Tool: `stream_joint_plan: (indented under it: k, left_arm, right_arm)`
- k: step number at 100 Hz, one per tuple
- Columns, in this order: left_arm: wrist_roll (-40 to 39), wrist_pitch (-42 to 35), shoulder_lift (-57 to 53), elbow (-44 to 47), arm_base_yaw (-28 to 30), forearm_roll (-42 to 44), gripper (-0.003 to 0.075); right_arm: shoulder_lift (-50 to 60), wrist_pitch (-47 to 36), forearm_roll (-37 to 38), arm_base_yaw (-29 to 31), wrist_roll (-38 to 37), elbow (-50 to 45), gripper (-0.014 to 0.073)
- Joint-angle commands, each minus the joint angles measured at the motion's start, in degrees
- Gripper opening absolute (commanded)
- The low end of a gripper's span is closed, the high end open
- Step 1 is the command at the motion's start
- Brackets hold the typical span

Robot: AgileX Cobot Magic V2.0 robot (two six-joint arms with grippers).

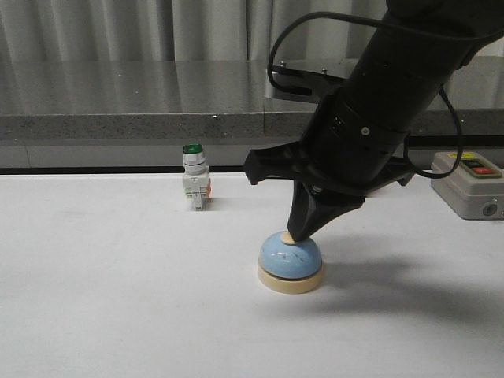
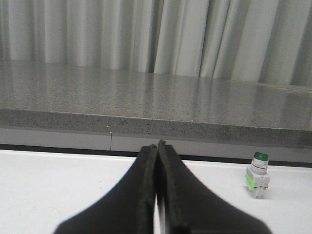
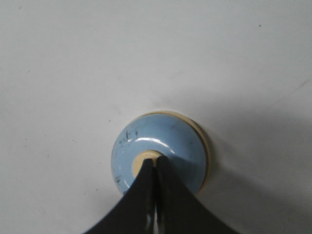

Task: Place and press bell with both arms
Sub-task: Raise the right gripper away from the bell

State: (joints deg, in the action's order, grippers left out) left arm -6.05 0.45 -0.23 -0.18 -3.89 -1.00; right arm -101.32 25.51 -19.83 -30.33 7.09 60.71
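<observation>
Black jaws on the right gripper [image 1: 293, 235] are pressed flat together, pinching nothing, so that the two tips act as one blunt point. That point sits on the cream knob [image 3: 142, 161] at the crown of the bell [image 1: 290, 262], which is why the arm [image 1: 378, 110] comes down steeply from above: a push along the knob's own line should ring it without sliding off the smooth blue dome. In the right wrist view the tips meet the knob's right-hand edge rather than its middle, so I judge a slip sideways to be the main risk if more force goes in.

The bell stands upright on its cream base, flat on the white table [image 1: 110, 299], in front of the robot and a little to its right, with bare surface all round it. Placing looks done; pressing is the step in hand.

Further out, the left gripper [image 2: 157, 148] has its jaws closed on each other too, empty, and faces the grey ledge [image 2: 146, 105] and curtain; it does not appear in the front view. A green-capped switch [image 1: 194, 176] stands behind the bell, and a grey button box [image 1: 471, 183] sits at the far right, both well apart from it.
</observation>
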Motion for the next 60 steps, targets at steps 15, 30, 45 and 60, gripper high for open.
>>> stream_joint_plan:
  k: [15, 30, 45, 60]
  left_arm:
    - [-0.50, -4.74, -1.88, 3.20, 0.15, -0.16, -0.0021]
    - [-0.50, -4.74, -1.88, 3.20, 0.15, -0.16, -0.0021]
    - [-0.50, -4.74, -1.88, 3.20, 0.15, -0.16, -0.0021]
    - [-0.50, -4.74, -1.88, 3.20, 0.15, -0.16, -0.0021]
  right_arm:
    - [9.29, -1.66, 1.46, 0.46, 0.82, 1.32, -0.0064]
    - [15.02, -1.33, 3.49, 3.41, 0.82, 0.70, -0.0062]
    - [22.08, -0.93, 3.83, 8.83, 0.82, -2.46, -0.0062]
    - [30.83, -0.79, 5.73, 14.72, 0.82, -7.47, -0.0062]
